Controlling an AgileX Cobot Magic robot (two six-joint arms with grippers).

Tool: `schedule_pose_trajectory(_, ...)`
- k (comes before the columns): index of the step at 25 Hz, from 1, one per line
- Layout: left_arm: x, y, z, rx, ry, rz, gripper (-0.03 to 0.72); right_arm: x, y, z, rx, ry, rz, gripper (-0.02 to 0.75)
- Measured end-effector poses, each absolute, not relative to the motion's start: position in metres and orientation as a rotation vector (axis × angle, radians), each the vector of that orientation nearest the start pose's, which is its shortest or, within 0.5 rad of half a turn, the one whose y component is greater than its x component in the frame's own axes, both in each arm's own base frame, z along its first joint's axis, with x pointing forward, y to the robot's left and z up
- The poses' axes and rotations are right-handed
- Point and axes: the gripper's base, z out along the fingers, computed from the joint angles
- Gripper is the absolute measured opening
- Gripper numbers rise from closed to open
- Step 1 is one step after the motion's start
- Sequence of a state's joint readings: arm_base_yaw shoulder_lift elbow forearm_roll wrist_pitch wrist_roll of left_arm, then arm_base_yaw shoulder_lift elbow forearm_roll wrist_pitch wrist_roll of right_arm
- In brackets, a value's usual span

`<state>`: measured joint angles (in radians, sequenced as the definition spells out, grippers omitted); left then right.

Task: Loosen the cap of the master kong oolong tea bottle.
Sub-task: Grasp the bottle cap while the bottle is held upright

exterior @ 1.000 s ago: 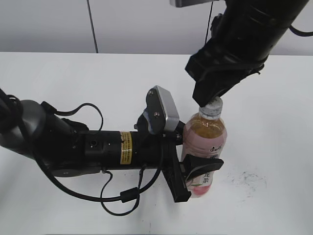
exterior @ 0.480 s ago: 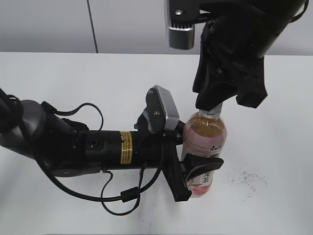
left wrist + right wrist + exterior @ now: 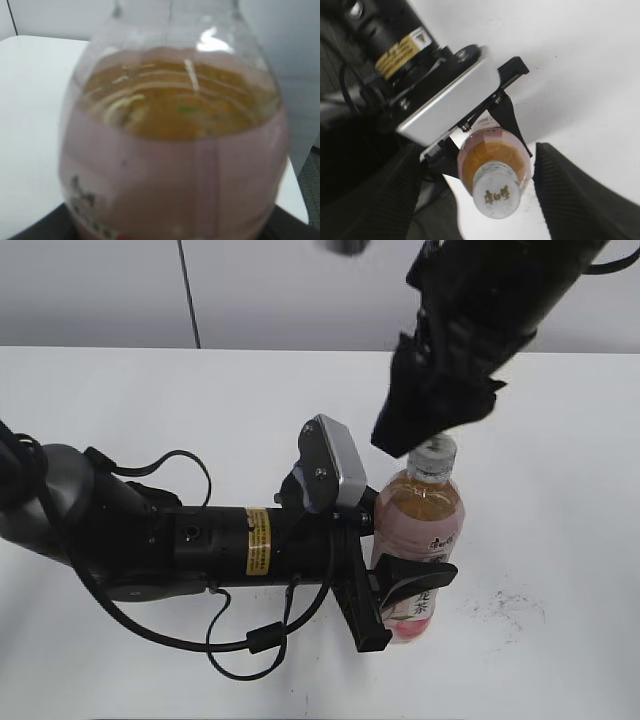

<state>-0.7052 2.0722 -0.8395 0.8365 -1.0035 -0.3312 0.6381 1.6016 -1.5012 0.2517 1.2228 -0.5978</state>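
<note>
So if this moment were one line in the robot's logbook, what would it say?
left gripper: shut on bottle | right gripper: open above cap, not touching | bottle: upright on table

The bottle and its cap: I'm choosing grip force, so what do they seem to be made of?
The bottle looks like thin clear plastic, glossy: the amber tea shows through and highlights glint on its shoulder. Its lower part wears a pink printed label, probably film. The cap looks like matte white-grey plastic with a small dark logo on top.

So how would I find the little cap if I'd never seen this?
Find the long black left arm lying across the white table. Its left gripper holds a tea bottle upright. The cap is the small whitish ribbed lid on top, under the right gripper.
</note>
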Motion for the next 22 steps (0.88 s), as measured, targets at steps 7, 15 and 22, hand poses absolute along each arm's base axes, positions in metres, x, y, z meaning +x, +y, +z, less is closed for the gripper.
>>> schedule_pose_trajectory(7, 0.237, -0.277, 0.109, 1.256, 1.49, -0.976, 0.384, 0.256, 0.208, 0.343, -0.632, 2.782, 0.418, 0.545)
schedule_pose_trajectory(15, 0.237, -0.277, 0.109, 1.256, 1.49, -0.976, 0.384, 0.252, 0.203, 0.317, -0.439, 2.921, 0.374, 0.545)
schedule_pose_trajectory(22, 0.237, -0.277, 0.109, 1.256, 1.49, -0.976, 0.384, 0.251, 0.202, 0.306, -0.436, 2.959, 0.346, 0.441)
